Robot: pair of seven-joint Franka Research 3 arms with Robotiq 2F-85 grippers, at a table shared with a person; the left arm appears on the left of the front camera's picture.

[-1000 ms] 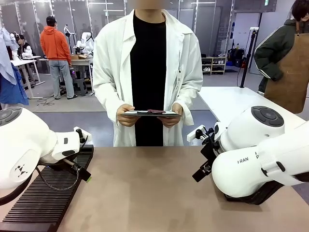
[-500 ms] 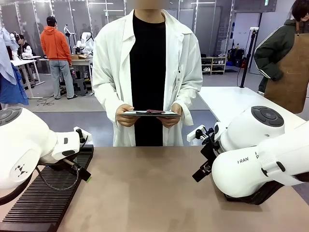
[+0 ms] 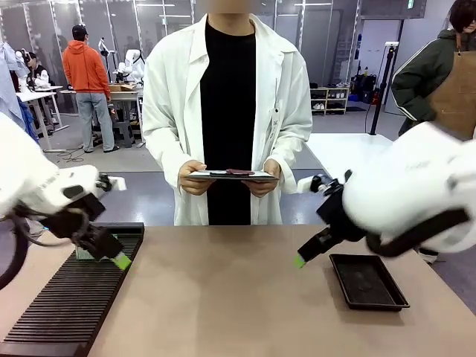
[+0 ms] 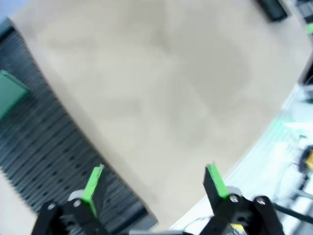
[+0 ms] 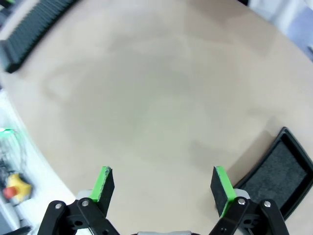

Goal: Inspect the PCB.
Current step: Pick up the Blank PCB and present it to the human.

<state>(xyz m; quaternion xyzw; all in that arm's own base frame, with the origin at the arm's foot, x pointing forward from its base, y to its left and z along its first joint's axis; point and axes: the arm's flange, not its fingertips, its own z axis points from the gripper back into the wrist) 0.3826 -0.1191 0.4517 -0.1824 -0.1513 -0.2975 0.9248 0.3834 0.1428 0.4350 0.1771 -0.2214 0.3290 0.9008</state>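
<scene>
The PCB [image 4: 11,92] is a small green board standing up in the black slotted rack [image 4: 44,147], up and to the left of my left gripper [image 4: 154,178] in the left wrist view. That gripper is open and holds nothing. In the front view, the left gripper [image 3: 115,258] hangs over the rack's [image 3: 67,305] far right edge. My right gripper [image 3: 300,260] hovers above the table right of centre. In its wrist view the right gripper [image 5: 161,180] is open and holds nothing, with bare tabletop below.
A shallow black tray [image 3: 368,281] lies on the table at the right, and the black tray [image 5: 281,171] is close beside the right finger. A person in a white coat stands at the far side holding a grey clipboard [image 3: 233,175] with both hands.
Both arms have lifted their grippers higher over the table. The right arm no longer hides the black tray in the front view. The person has not moved.
</scene>
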